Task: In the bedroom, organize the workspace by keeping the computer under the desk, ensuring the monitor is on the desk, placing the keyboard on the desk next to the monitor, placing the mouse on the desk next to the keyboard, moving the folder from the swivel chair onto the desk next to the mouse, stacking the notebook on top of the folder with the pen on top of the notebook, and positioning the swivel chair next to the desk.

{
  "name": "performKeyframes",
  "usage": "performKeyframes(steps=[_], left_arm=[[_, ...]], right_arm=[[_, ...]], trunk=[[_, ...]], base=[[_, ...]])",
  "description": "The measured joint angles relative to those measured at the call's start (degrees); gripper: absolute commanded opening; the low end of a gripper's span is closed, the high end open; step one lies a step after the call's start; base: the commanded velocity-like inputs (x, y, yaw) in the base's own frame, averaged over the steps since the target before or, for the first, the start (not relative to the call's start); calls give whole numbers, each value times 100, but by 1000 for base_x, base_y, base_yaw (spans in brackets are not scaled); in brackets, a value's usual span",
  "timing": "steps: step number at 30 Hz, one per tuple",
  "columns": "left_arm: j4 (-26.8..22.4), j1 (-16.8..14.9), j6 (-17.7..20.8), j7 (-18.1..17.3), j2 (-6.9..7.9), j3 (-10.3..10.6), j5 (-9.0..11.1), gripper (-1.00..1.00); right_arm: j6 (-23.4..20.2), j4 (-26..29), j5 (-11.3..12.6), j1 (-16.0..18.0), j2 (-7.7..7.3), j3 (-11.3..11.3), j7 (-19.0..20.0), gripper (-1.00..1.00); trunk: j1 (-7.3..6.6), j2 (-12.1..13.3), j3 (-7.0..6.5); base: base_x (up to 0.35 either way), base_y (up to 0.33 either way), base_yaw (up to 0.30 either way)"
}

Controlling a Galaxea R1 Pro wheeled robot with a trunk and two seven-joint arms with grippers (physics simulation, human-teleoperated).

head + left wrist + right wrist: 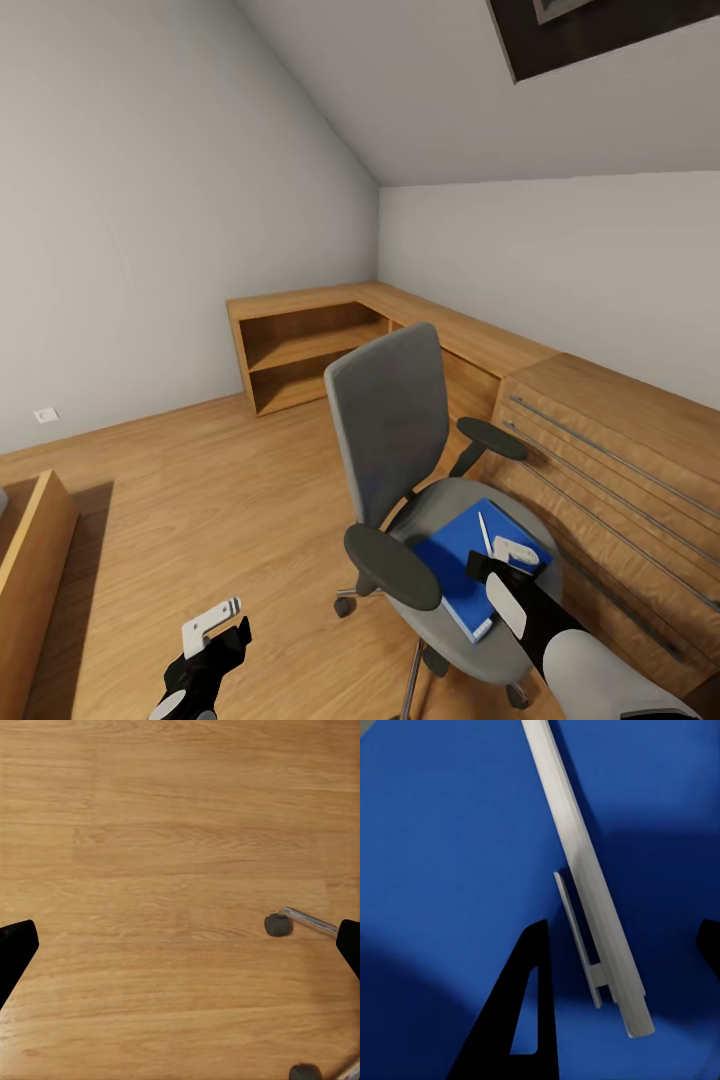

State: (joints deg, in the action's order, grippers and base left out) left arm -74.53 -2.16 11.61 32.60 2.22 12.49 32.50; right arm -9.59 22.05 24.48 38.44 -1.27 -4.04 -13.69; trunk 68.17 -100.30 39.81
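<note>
On the seat of the swivel chair (400, 440) lies a blue book (470, 575) — folder or notebook, it cannot be told which — with the white pen (585, 885) resting on its cover. The right gripper (505, 560) hangs just above the pen, its fingers spread to either side and holding nothing, so the pen pick-up seems in hand. Next it must lower and close squarely across the thin barrel — the left gripper (215, 625) waits open and empty over the wooden floor (180, 832).
</note>
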Motion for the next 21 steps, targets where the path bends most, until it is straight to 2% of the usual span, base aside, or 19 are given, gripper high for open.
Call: performKeyframes(steps=[21], left_arm=[[8, 1, -2, 0, 0, 0, 0, 100]], right_arm=[[-6, 1, -1, 0, 0, 1, -8, -100]], trunk=[[0, 0, 0]], base=[[0, 0, 0]])
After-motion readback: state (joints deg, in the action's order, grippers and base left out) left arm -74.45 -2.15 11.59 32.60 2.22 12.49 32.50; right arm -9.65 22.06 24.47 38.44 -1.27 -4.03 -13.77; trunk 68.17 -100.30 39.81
